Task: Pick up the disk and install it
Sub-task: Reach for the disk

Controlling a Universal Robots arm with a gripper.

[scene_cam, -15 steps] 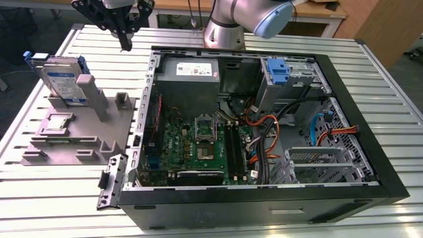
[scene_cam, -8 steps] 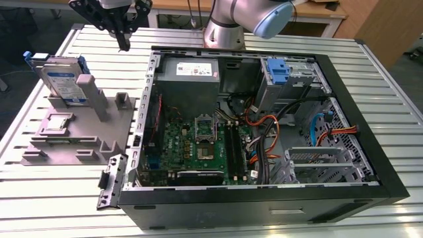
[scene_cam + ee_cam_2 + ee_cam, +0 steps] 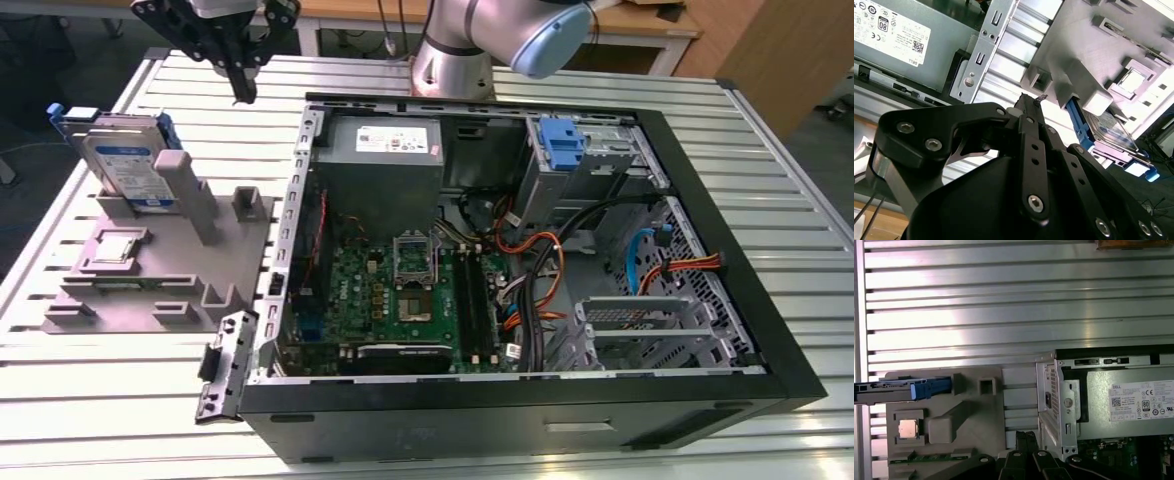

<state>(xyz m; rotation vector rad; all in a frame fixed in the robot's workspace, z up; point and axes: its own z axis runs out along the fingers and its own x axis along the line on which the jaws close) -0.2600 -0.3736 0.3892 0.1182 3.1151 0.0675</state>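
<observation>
The disk (image 3: 124, 163) stands on edge in a slot of the grey fixture (image 3: 160, 290), at the exterior view's left; it is silver-grey with a white-and-blue label and blue rails. My gripper (image 3: 244, 92) hangs above the table behind the fixture and to the right of the disk, apart from it, shut with nothing held. In both wrist views the black fingers lie together (image 3: 1031, 100) (image 3: 1025, 436). The disk (image 3: 889, 391) appears edge-on in the first wrist view, and its blue rail (image 3: 1076, 117) shows in the second wrist view.
An open computer case (image 3: 694, 390) fills the middle and right of the slatted metal table (image 3: 94, 400). Inside are a grey power supply (image 3: 380, 150), a motherboard (image 3: 400, 295), cables and a blue bracket (image 3: 563, 145) in a drive bay. A processor chip (image 3: 118, 245) lies on the fixture.
</observation>
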